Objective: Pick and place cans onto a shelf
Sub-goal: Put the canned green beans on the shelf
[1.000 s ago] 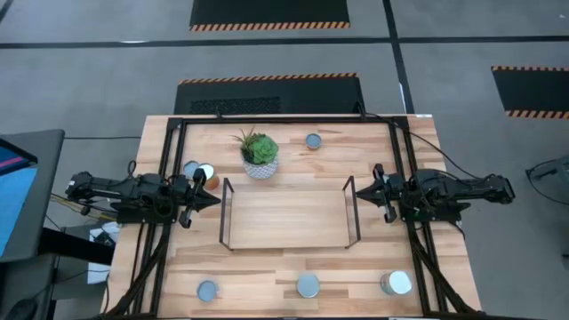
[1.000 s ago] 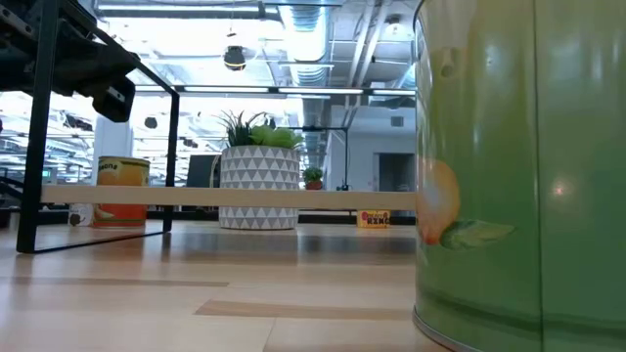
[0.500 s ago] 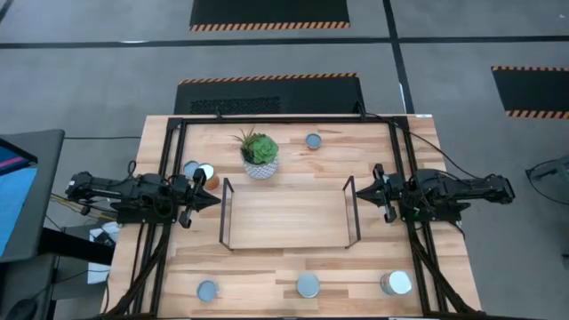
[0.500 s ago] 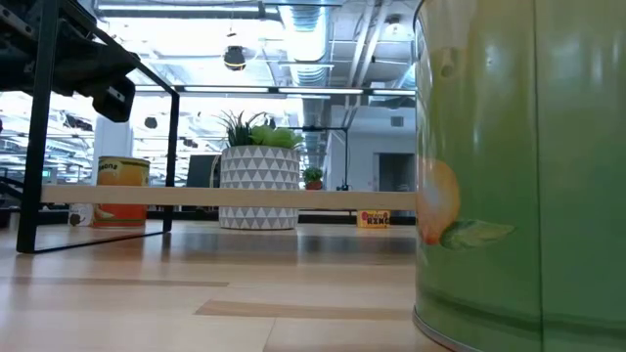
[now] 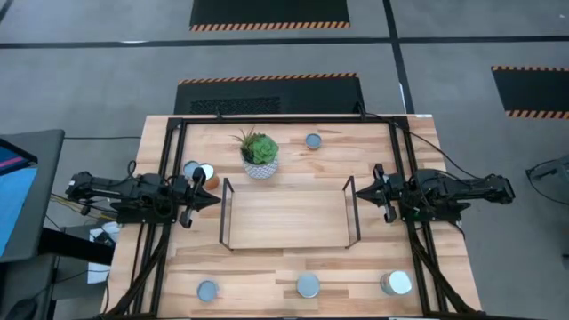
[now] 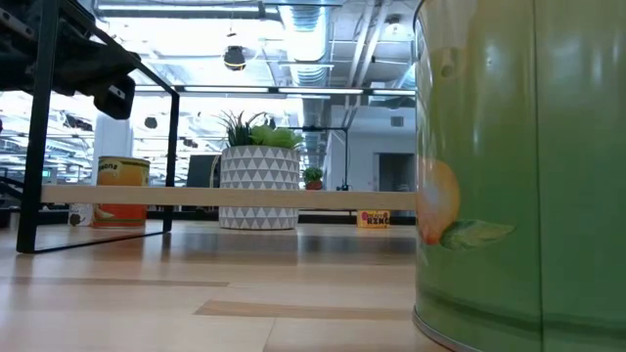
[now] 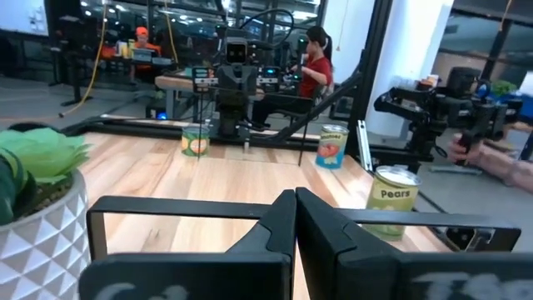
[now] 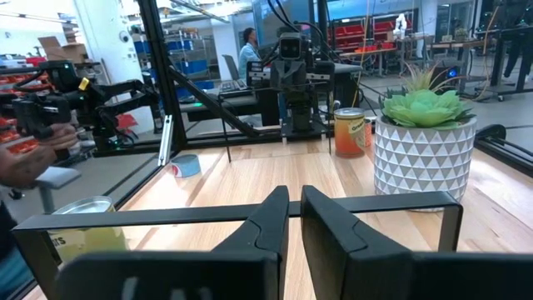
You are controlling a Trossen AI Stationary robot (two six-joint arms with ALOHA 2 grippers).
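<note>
The light-wood shelf (image 5: 289, 213) with black wire ends stands mid-table. Two cans (image 5: 198, 171), one of them orange-sided, stand at its far left. One can (image 5: 312, 140) stands by the far edge. Three cans (image 5: 207, 291) (image 5: 308, 285) (image 5: 396, 283) stand along the near edge. The low view shows one of them close up as a green wall (image 6: 518, 176). My left gripper (image 5: 216, 201) (image 7: 296, 208) is shut and empty at the shelf's left end. My right gripper (image 5: 357, 188) (image 8: 294, 208) is slightly open and empty at its right end.
A green succulent in a white patterned pot (image 5: 260, 156) stands behind the shelf's far left corner. The black table frame (image 5: 284, 120) runs around the table. People and other equipment show in the room beyond, and a person's hand (image 8: 25, 158) is off the table's near side.
</note>
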